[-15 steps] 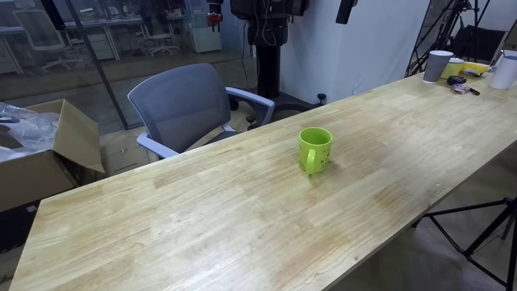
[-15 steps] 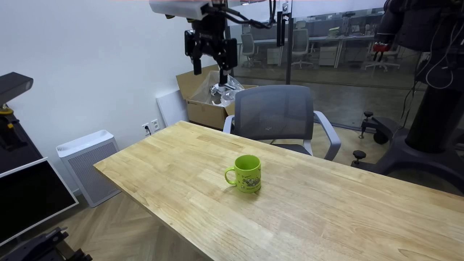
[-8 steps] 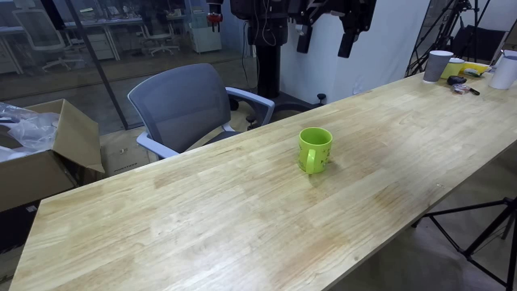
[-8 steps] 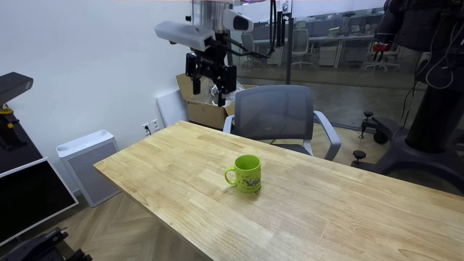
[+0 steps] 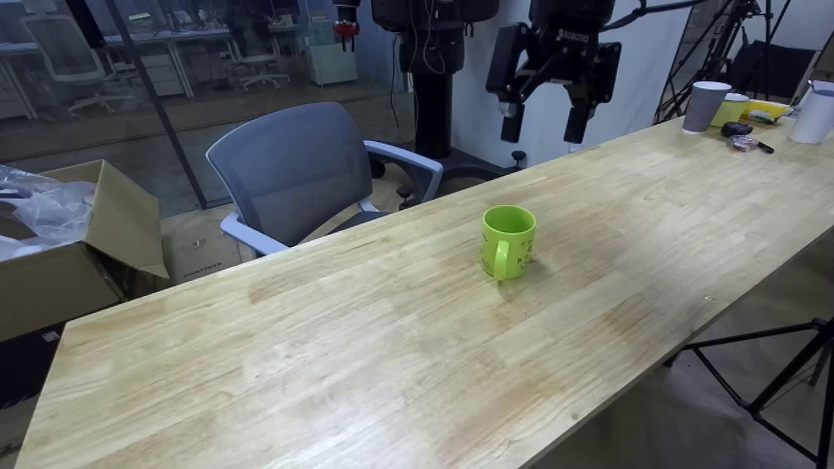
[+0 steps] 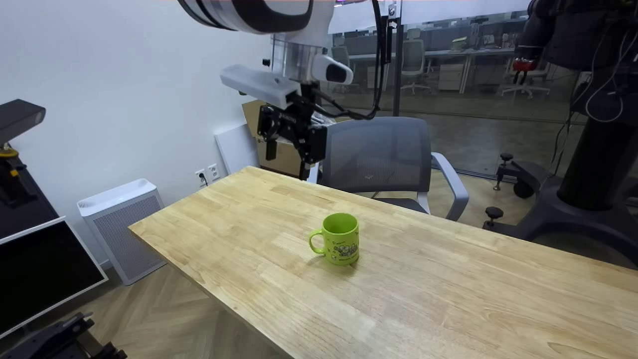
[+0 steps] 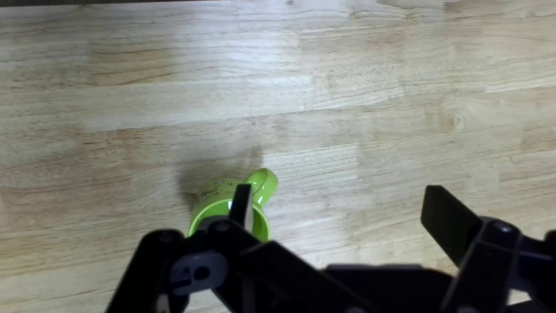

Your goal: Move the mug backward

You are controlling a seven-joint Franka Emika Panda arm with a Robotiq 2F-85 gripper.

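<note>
The lime-green mug [image 5: 516, 253] stands upright on the wooden table, and it shows in both exterior views [image 6: 344, 245]. Its handle points toward the camera in an exterior view and to the left in an exterior view [image 6: 315, 242]. My gripper [image 5: 544, 133] is open and empty. It hangs above the table, higher than the mug and apart from it, and also shows in an exterior view [image 6: 288, 163]. In the wrist view the open gripper [image 7: 339, 195] has its left finger overlapping the mug [image 7: 217, 190], hiding part of the rim and body. The handle shows beside that fingertip.
The wooden table [image 5: 365, 365] has a grey chair [image 5: 293, 169] along its edge. At its far end stand a grey cup [image 5: 704, 107], a yellow-green cup [image 5: 730, 111], a yellow bowl [image 5: 775, 109] and a white container [image 5: 812, 120]. A cardboard box [image 5: 130, 221] stands beyond the table.
My gripper has come down steadily toward the table, from near the top of the views to a lower height, staying open. The mug has not moved.
</note>
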